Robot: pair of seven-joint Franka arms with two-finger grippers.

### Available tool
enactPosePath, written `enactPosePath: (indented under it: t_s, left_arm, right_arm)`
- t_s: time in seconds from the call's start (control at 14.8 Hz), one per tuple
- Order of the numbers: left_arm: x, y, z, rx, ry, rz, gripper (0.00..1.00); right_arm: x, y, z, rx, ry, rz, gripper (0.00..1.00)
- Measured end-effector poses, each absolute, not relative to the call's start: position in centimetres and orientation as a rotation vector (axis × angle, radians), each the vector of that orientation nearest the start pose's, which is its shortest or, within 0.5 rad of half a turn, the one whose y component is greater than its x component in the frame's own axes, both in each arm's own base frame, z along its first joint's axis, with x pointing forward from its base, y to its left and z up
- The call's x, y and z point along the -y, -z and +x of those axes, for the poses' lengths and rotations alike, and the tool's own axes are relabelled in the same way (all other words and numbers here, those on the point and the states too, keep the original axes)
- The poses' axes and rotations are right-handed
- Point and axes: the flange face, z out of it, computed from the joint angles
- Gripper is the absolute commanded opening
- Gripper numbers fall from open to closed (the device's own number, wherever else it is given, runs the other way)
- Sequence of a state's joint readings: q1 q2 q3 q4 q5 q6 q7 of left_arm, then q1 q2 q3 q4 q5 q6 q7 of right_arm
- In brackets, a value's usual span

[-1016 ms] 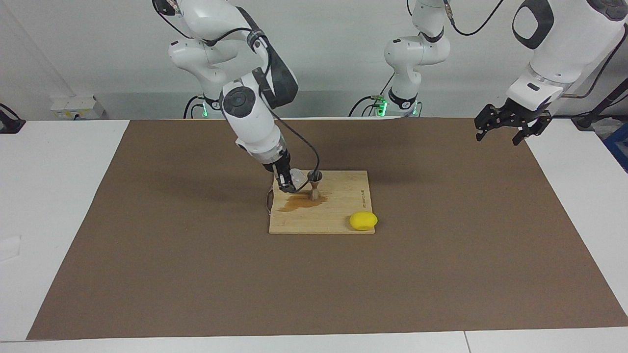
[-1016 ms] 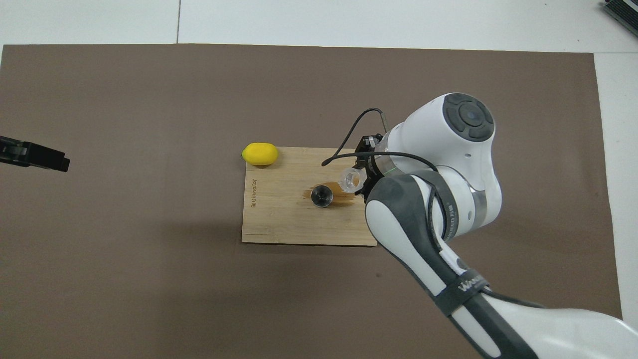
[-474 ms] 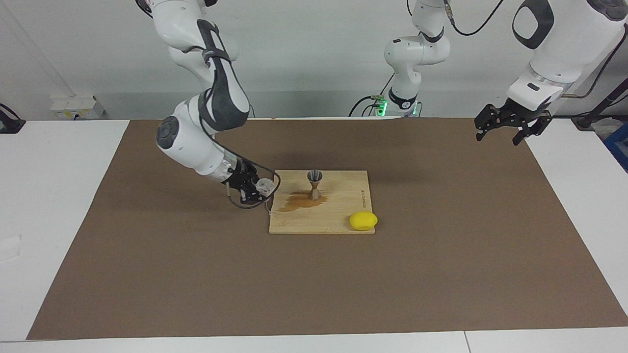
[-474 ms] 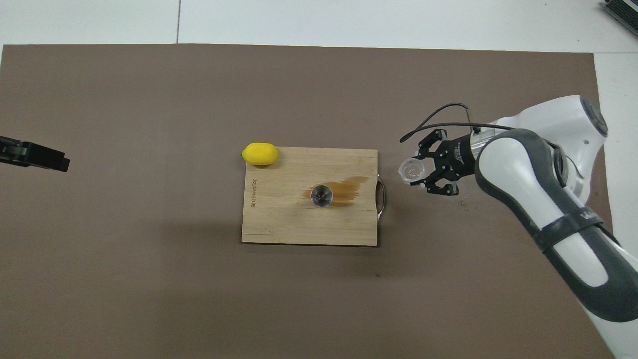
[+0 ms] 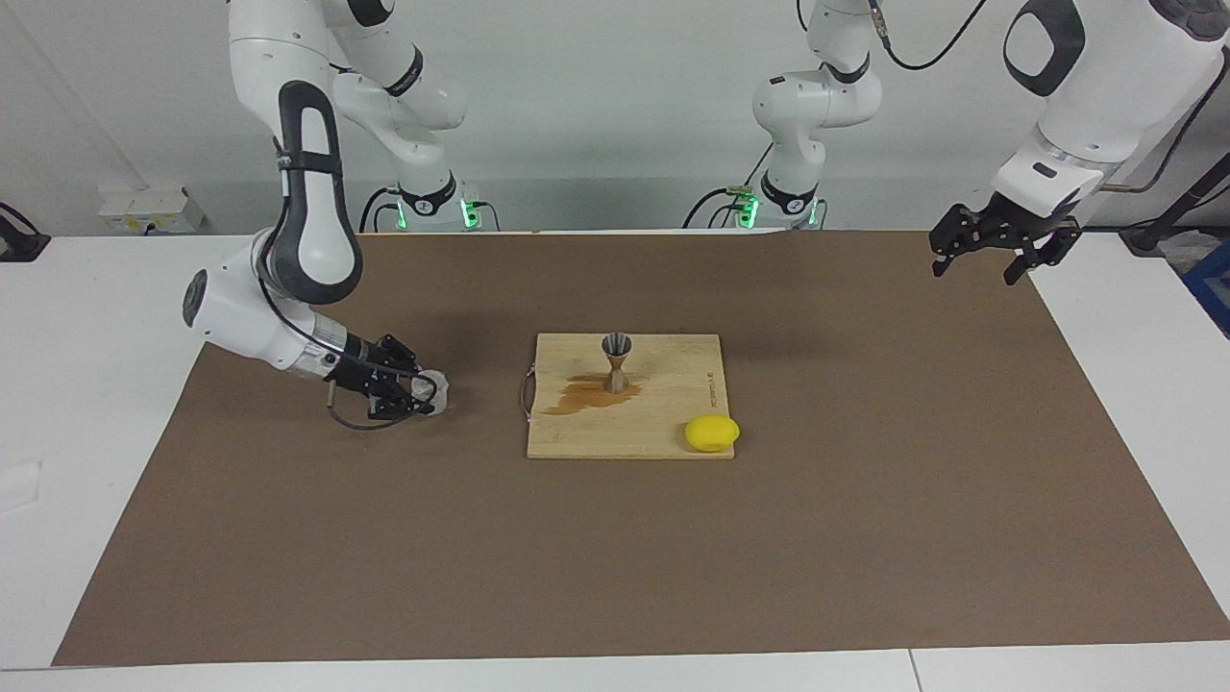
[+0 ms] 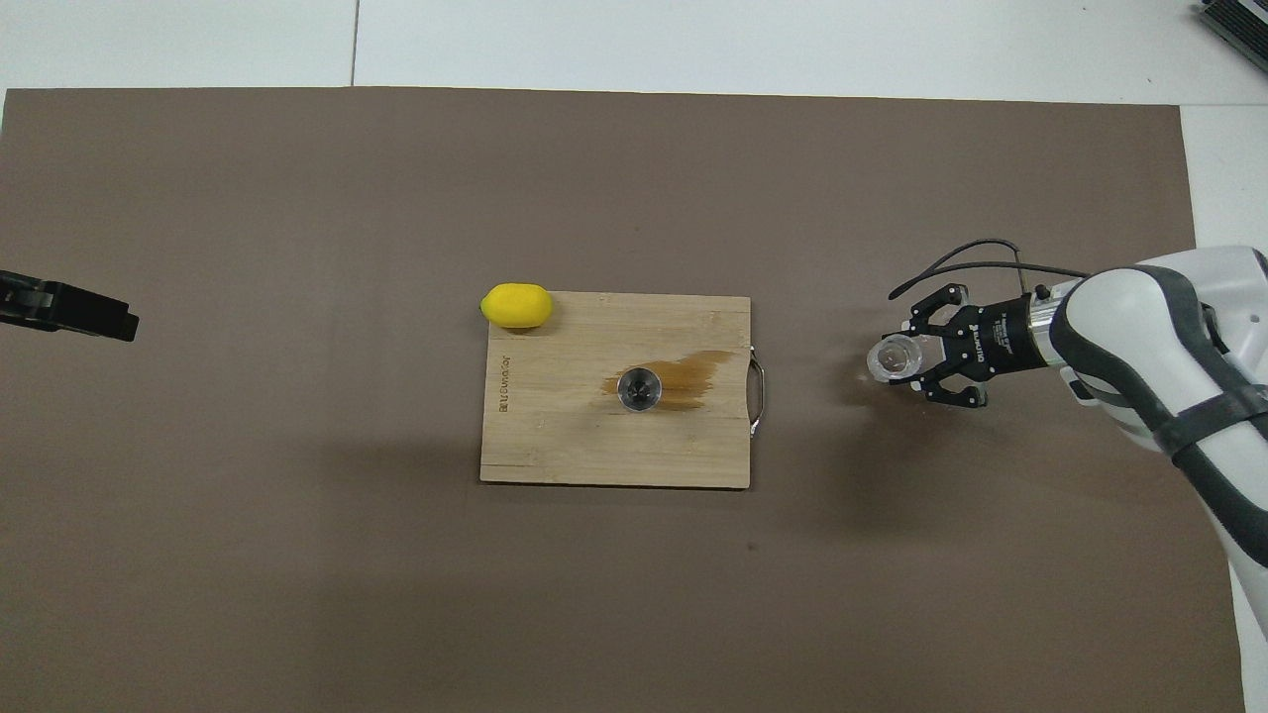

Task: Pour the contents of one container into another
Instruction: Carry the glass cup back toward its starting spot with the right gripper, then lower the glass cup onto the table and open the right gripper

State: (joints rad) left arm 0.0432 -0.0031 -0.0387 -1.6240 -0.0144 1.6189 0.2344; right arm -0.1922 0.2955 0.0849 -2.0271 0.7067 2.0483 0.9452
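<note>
We find a white tabletop [image 5: 96, 317] largely covered by a brown mat [image 5: 865, 538]. On the mat, about mid-table, lies a wooden cutting board [image 5: 663, 404], our landmark, with a metal handle on its edge toward the right arm's end. A yellow lemon [image 5: 712, 432] lies at the board's corner farthest from the robots, toward the left arm's end, partly on the board. We cannot tell whether the glass tumbler [image 5: 430, 395], well apart from the board toward the right arm's end, rests on the mat.

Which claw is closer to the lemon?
Neither by much, the right slightly. The right claw holds the glass beside the board; the left claw waits, raised at the lemon's end.
</note>
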Motion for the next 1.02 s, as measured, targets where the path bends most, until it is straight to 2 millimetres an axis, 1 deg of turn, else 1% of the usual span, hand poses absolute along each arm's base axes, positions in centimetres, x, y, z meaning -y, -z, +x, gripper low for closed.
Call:
enactPosePath:
  t_s: [0.14,0.2,0.27,0.34,0.41,0.61,0.74,0.88,1.02]
  left_arm:
    - [-0.1,-60.5,55.7,-0.361,-0.001,-3.135,1.0]
    - [-0.1,-60.5,55.7,-0.361,-0.001,-3.135,1.0]
    - [-0.1,-60.5,55.7,-0.361,-0.001,-3.135,1.0]
    - [-0.1,-60.5,55.7,-0.361,-0.001,-3.135,1.0]
    - [-0.1,-60.5,55.7,-0.361,-0.001,-3.135,1.0]
    - [-0.1,-60.5,55.7,-0.361,-0.001,-3.135,1.0]
    - [-0.1,-60.5,55.7,-0.361,-0.001,-3.135,1.0]
    - [-0.1,-60.5,55.7,-0.361,-0.001,-3.135,1.0]
    - [-0.1,-60.5,55.7,-0.361,-0.001,-3.135,1.0]
  right_arm:
    - [4.3,-28.1,57.0,-1.762,-0.669,-1.935,0.0]
    - [5.0,-27.7,56.9,-1.757,-0.67,-1.934,0.18]
    - [5.5,-27.3,56.7,-1.759,-0.672,-1.931,0.49]
    - [5.9,-27.0,56.4,-1.762,-0.675,-1.928,0.88]
    - [6.1,-26.7,56.2,-1.764,-0.679,-1.922,0.96]
    - [6.2,-26.3,55.8,-1.762,-0.672,-1.926,0.98]
    - [6.2,-26.6,55.9,-1.755,-0.66,-1.931,0.99]
    - [6.2,-28.1,56.0,-1.743,-0.626,-1.936,0.99]
    - [6.0,-30.7,56.2,-1.717,-0.572,-1.952,0.99]
